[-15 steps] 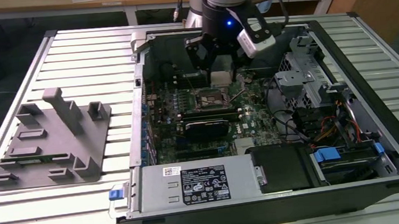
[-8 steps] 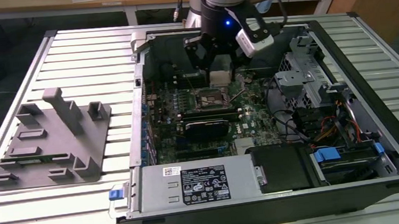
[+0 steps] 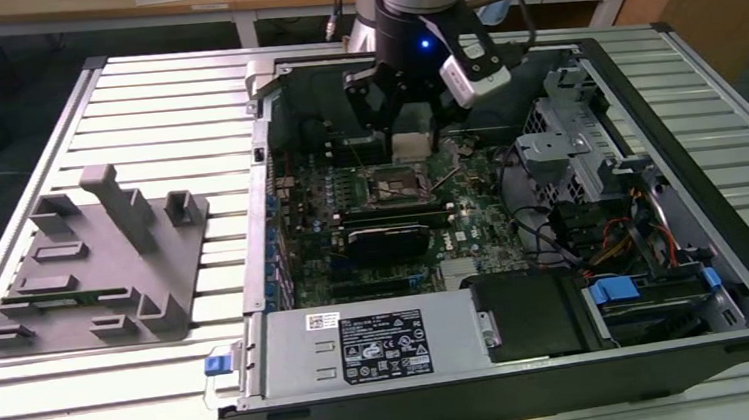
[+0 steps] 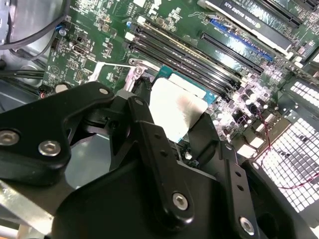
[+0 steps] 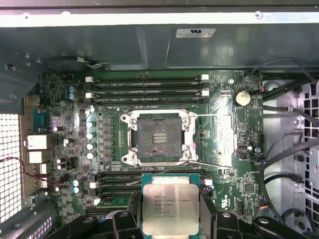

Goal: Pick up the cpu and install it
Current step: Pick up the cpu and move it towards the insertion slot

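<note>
In the exterior view the gripper (image 3: 404,139) is hanging inside the open computer case (image 3: 632,79), over the green motherboard (image 3: 334,208). Its jaws are grasping the cpu (image 3: 412,146) by two opposite edges, and the silvery top of the chip is facing upward. There the cpu is sitting at about 12 o'clock from the socket (image 3: 392,181), near it but apart.

In the first wrist view the black fingers (image 5: 130,211) are pressing on both sides of the cpu (image 5: 171,208). The socket (image 5: 158,137) is lying open beside it, with its dark contact field showing. In the second wrist view the cpu (image 4: 177,107) is shining between the fingers (image 4: 144,127), seemingly raised above the memory slots (image 4: 219,52).

A grey fixture (image 3: 98,262) is standing on the slatted table (image 3: 138,98), at 9 o'clock from the case. The power supply (image 3: 372,346) is lying at 6 o'clock from the motherboard.
</note>
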Robot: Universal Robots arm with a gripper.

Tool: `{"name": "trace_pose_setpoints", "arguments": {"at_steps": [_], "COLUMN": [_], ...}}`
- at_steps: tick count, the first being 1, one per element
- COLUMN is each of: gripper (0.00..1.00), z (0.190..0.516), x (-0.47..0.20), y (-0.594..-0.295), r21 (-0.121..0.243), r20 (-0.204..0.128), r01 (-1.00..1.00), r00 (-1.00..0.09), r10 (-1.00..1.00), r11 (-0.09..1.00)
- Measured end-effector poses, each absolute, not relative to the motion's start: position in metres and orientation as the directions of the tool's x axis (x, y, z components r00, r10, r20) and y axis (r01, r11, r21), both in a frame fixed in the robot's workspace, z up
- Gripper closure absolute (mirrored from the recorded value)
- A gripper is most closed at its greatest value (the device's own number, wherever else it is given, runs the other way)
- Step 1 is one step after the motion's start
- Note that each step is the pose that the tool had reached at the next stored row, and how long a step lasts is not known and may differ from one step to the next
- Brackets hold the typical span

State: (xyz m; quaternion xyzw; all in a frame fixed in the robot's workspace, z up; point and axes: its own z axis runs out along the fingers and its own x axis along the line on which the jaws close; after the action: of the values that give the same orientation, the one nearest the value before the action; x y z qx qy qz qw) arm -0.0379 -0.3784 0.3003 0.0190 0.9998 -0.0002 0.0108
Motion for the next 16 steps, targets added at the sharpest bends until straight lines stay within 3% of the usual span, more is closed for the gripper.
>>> {"name": "trace_pose_setpoints", "arguments": {"at_steps": [16], "gripper": [0.45], "z": [0.2945], "x": [-0.0395], "y": [-0.3726], "r21": [0.001], "r20": [-0.022], "r01": [0.033], "r00": [-0.999], "r10": [0.033], "r11": [0.999]}}
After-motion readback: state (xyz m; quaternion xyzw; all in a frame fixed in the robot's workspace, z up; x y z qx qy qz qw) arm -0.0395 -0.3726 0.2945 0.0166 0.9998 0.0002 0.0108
